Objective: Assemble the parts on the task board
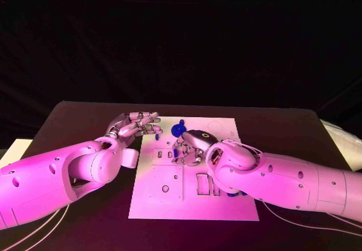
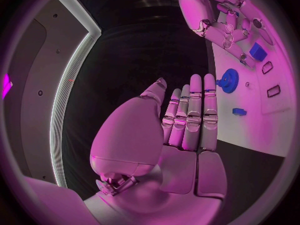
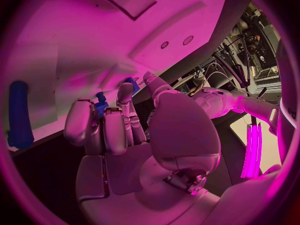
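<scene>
Right hand [image 3: 125, 135] over the task board [image 3: 94, 50], fingertips touching a small blue part [image 3: 100, 103], blue rod [image 3: 19, 115] alongside

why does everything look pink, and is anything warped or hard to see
Head view: magenta light washes the task board and both arms, and the black backdrop swallows all detail. Left wrist view: fisheye bends the board's edge, and the left hand blocks the middle. Right wrist view: the right hand looms large, the board curves overhead, and a blue part sits smeared near the rim.

White task board [image 1: 162, 201]; blue parts [image 1: 179, 128]; black table [image 1: 286, 130]; silver hands
</scene>
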`<state>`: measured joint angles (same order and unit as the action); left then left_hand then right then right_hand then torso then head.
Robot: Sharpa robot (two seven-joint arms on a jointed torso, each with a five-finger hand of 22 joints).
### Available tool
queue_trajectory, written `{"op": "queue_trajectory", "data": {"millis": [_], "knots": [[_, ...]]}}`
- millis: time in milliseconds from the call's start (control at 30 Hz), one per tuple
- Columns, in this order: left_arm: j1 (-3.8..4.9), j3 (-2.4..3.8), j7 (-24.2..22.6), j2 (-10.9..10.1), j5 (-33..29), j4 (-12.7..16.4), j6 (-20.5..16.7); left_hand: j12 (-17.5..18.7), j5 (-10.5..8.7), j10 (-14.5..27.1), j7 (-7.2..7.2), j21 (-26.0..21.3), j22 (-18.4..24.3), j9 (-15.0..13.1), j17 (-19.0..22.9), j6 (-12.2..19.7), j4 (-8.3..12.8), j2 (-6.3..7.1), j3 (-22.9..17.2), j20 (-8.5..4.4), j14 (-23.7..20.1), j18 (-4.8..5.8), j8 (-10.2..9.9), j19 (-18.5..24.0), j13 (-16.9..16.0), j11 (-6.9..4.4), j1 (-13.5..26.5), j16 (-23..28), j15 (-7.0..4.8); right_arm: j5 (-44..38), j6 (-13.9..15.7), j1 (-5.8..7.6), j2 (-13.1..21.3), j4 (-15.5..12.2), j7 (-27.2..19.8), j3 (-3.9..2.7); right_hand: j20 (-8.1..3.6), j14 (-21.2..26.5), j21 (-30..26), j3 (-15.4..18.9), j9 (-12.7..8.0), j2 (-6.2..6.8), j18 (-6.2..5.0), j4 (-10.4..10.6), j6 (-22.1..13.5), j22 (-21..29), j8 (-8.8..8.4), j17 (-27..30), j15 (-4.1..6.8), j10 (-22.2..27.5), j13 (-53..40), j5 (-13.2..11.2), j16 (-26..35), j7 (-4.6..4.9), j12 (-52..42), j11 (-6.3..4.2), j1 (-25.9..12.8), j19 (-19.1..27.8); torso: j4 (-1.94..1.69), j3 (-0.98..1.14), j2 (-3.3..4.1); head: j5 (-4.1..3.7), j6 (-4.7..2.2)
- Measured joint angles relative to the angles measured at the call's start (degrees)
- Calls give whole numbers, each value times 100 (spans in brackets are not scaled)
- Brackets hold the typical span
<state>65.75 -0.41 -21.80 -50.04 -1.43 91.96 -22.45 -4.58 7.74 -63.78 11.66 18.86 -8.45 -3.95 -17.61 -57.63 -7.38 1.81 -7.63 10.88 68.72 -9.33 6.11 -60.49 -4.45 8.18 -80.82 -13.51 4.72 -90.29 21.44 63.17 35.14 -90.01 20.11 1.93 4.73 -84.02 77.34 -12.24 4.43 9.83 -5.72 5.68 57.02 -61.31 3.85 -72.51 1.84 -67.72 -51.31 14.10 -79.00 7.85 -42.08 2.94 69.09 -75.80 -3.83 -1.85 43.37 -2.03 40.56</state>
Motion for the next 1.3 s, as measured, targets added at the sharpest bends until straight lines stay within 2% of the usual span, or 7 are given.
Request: {"op": "queue_trajectory", "data": {"millis": [233, 333, 433, 533, 733, 900, 1300], "knots": [[-2, 0, 132, 2, 129, -32, 24, -10, 0, -309, -85, 668, -349, -8, -480, -87, 76, 0, -76, -233, 703, -56, -23, -740, -54, -133, 0, -627, -227, 10, 584, -20, 265, -315, -260, -88, 0, 0, -22, 406, -9, -49, 0, 106, -64, 0, 35, -22, 0, 1, -5, 0, 6, 22, -98, -1, 64, 0, 1, 9, -6, 12, 5], [-1, 0, 370, -16, 364, -30, 69, -350, 0, -845, -240, 1176, -647, -30, -1095, -237, 18, -59, -181, -410, 1152, -56, -13, -1101, -236, -346, 113, -1474, -424, 119, 673, 34, 492, -475, -619, -153, 0, 12, -22, 474, -21, -127, 0, 128, -122, 0, 35, -98, -12, 22, -33, 0, 6, 39, -154, 20, 188, 0, 5, 13, -16, 16, -3], [15, 0, 812, -43, 768, -19, 136, -969, 0, -1291, -436, 2445, -1891, -93, -3920, -408, -104, -58, -254, -608, 1498, -31, 148, -1596, -663, -559, 342, -4468, -613, 399, 651, 193, 770, -579, -1070, -192, 0, 0, -22, 497, -30, -208, 0, 105, -175, 13, 35, -99, -41, 51, -29, 0, 6, 52, -155, 32, 330, 0, 12, 22, -30, 25, -7], [111, -4, 1467, -42, 1355, -36, 260, -1824, 0, -1263, -535, 3822, -3419, -189, -5515, -449, -360, -52, -209, -721, 1528, 180, 338, -1815, -1387, -667, 668, -6262, -646, 830, 532, 407, 1100, -659, -1493, -213, 0, 0, -56, 514, -30, -315, 0, 77, -179, 39, 35, -61, -41, 95, 13, 0, 6, 55, -155, 32, 449, 0, 21, 32, -58, 42, 2], [393, 6, 2979, 91, 2716, -155, 738, -3986, -47, -688, -612, 5230, -5096, -536, -5735, -339, -900, -59, 205, -762, 1526, 306, 920, -1902, -3372, -732, 1088, -7473, -709, 1870, 306, 733, 1646, -685, -2005, -222, 0, 0, -56, 463, -30, -409, 0, 24, -180, 49, 62, 5, -41, 95, -3, 89, 41, 56, -178, 31, 591, -1, 48, 57, -125, 87, 36], [598, 2, 4104, 352, 3801, -316, 1261, -4282, -97, -39, -571, 5875, -6010, -827, -5735, -22, -909, -126, 508, -702, 1526, 460, 1394, -2121, -3558, -675, 1154, -7635, -709, 2666, 207, 908, 1942, -585, -2193, -226, 12, 0, -82, 447, -30, -460, 0, 9, -180, 74, 79, 40, -41, 94, 6, 111, 74, 56, -178, 31, 642, 12, 63, 79, -181, 121, 61], [838, 0, 5465, 1122, 5415, -905, 2292, -6234, -291, -994, -830, 6495, -6650, -1731, -5734, 134, -926, -421, 1261, -812, 1526, 580, 2583, -2335, -5560, -870, 1512, -7635, -831, 3660, 23, 975, 2068, -388, -2251, -204, 0, -1, -111, 447, -29, -468, 0, 9, -180, 148, 79, 127, -41, 93, 92, 123, 137, 56, -135, 31, 650, 41, 89, 105, -236, 136, 104]]}}
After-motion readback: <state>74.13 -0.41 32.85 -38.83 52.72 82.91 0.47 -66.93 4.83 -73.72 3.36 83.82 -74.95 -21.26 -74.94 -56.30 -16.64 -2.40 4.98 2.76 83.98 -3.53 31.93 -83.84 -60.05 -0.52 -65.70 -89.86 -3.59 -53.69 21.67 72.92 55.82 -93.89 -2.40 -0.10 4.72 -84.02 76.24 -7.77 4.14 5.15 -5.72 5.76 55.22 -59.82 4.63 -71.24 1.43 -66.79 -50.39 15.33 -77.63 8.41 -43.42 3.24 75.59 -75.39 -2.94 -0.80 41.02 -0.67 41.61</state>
